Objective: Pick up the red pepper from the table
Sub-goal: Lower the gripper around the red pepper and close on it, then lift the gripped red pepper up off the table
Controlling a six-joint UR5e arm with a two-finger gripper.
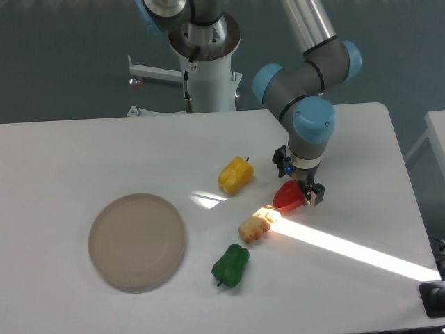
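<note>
High front view over table (pixel 83 146)

White table (pixel 83 149), beige plate (pixel 137 241), yellow pepper (pixel 235 175), red pepper (pixel 289 197), green pepper (pixel 231 264), pale sunlit item (pixel 255 225)

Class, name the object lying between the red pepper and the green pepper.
The fixed camera shows a pale yellowish food item, brightly lit, between the red pepper and the green pepper.
</note>
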